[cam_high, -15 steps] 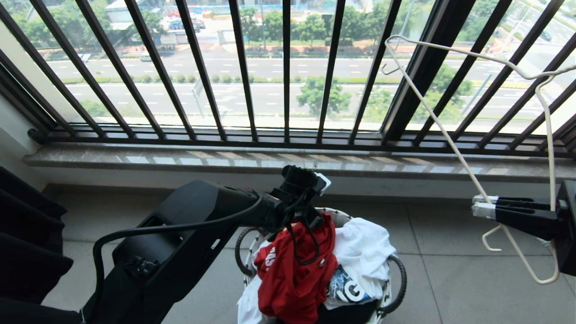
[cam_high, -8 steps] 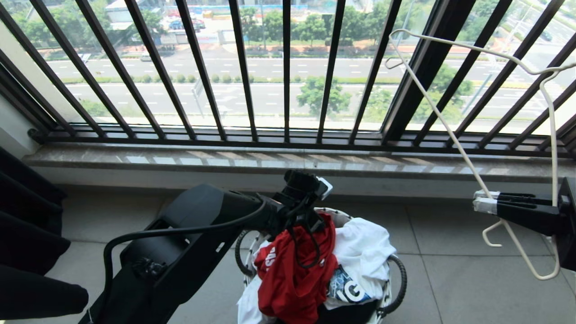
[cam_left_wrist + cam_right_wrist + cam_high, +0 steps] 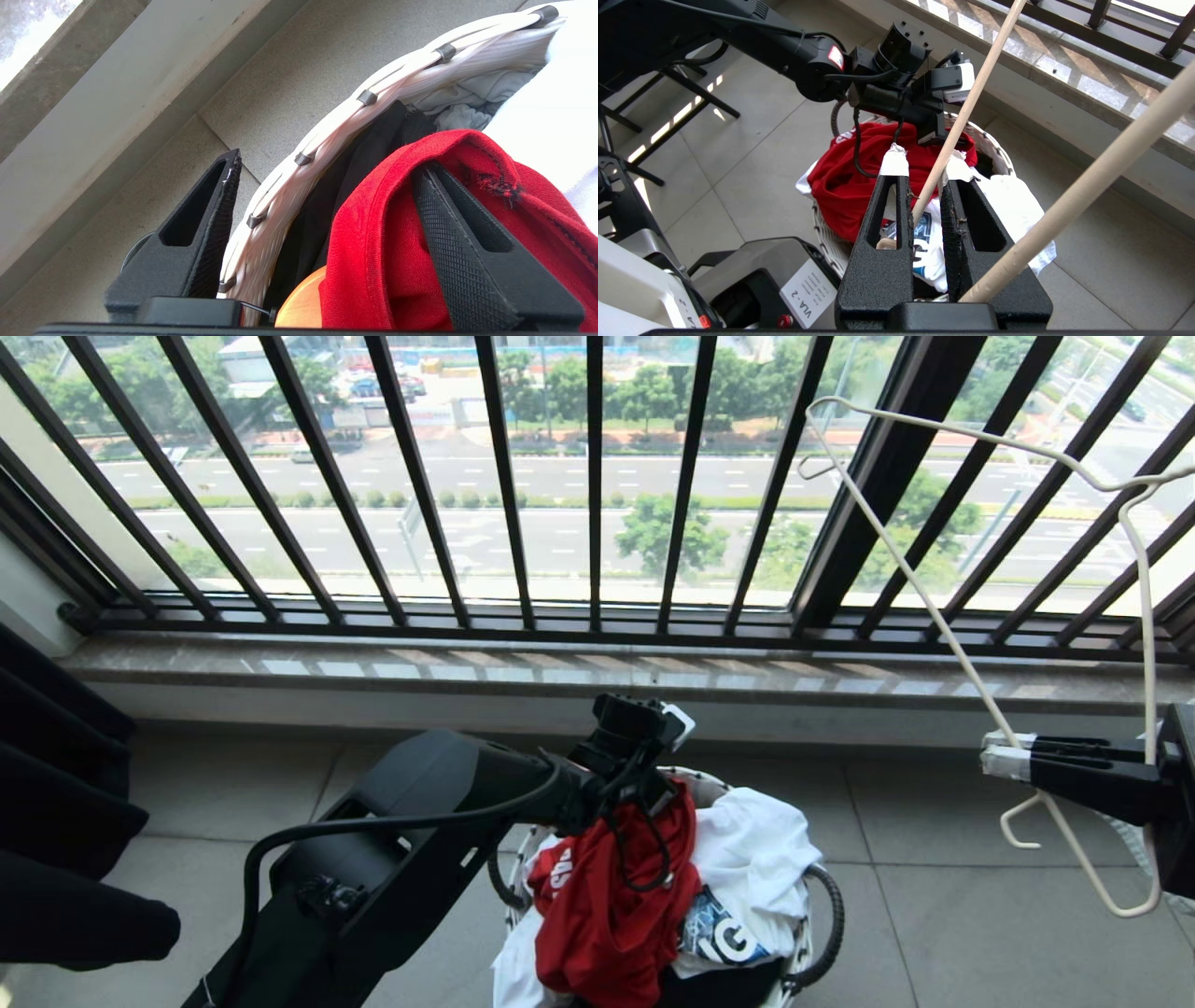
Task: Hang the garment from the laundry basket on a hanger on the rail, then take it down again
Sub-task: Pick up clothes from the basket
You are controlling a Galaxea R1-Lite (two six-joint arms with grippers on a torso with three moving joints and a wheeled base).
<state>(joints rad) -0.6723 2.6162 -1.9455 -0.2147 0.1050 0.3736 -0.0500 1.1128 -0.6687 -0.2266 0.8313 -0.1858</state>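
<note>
Head view: left arm reaches down over the laundry basket (image 3: 822, 915) on the tiled floor, its gripper (image 3: 644, 793) buried at the top of the red garment (image 3: 607, 915), which is heaped on the basket's left side beside a white T-shirt (image 3: 756, 849). Right gripper (image 3: 1004, 758) sits at the right edge, well apart from the basket, pinched narrow on the hanger (image 3: 934, 616), which stands up against the dark railing (image 3: 597, 485).

Left wrist view: jaws part-open – one finger (image 3: 467, 242) under a fold of red cloth, the other (image 3: 205, 219) outside the basket rim (image 3: 327, 140). Not clamped yet.

Right wrist view: fingers (image 3: 887, 219) nipped close on the hanger wire (image 3: 957, 126) – basket w/ garment (image 3: 840, 186) lies below, the left gripper (image 3: 934, 130) on top of it.
</note>
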